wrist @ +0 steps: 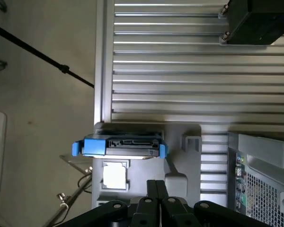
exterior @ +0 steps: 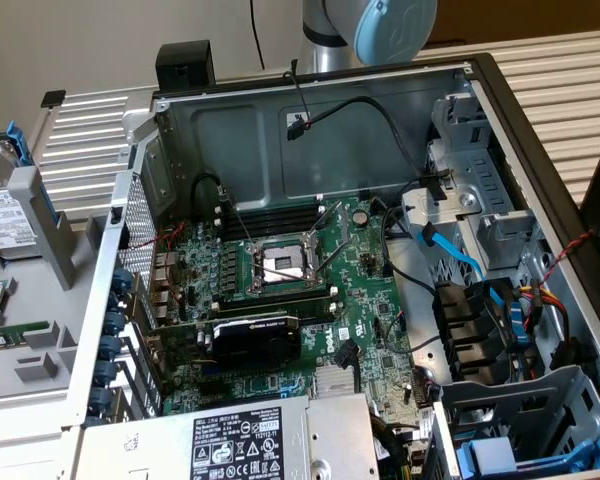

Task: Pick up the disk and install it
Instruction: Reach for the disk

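disk waits in its holder, claw above it with fingers together

the open computer case (exterior: 310,260) fills most of the exterior view, lying on the ribbed metal counter (exterior: 570,90) with its motherboard (exterior: 280,290) exposed. the silver power supply box (exterior: 250,440) with its warning label sits at the case's near edge, and grey drive bays (exterior: 480,200) run along the case's side toward the exterior view's right, with a blue tray (exterior: 510,455) in the nearest bay. a pale blue robot arm joint (exterior: 385,25) shows just beyond the case's far wall.

outside the case, off its vented wall toward the exterior view's left, a grey holder (exterior: 40,230) carries the disk (exterior: 5,215). the disk stands on edge in its blue frame, white label showing.

in the wrist view the disk (wrist: 120,145) shows edge-on, connector side up, in the same holder beside the case's perforated corner (wrist: 260,179). the claw (wrist: 156,198) hangs over the holder, high above the disk and well clear of it, its black fingers pressed together and holding nothing.
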Robot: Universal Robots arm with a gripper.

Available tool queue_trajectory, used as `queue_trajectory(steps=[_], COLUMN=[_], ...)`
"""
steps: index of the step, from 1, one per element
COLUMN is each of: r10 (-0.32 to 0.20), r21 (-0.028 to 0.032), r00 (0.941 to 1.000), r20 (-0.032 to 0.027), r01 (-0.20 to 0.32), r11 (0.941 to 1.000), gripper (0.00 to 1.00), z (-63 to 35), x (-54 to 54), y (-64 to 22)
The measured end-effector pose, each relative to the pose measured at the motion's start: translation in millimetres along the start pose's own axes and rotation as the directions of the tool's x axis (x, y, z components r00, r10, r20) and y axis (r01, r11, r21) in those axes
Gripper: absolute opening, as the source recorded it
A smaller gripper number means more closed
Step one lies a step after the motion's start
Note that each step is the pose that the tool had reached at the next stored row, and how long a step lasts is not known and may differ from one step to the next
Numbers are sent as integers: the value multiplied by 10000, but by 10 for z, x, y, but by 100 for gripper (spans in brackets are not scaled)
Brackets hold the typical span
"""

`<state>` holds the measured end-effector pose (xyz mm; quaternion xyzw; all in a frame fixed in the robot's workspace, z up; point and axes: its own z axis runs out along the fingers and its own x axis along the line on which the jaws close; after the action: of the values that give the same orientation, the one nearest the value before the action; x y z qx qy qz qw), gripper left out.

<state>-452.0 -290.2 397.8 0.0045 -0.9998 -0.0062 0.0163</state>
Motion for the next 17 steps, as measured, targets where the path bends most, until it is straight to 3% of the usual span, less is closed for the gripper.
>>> queue_trajectory(steps=[7,17], r10=[-41,-133], r21=[9,14], r00=[10000,9999], r20=[0,-3], r01=[41,133], r11=[10000,9999], gripper=[11,11], z=[14,30], x=[213,455], y=[117,157])
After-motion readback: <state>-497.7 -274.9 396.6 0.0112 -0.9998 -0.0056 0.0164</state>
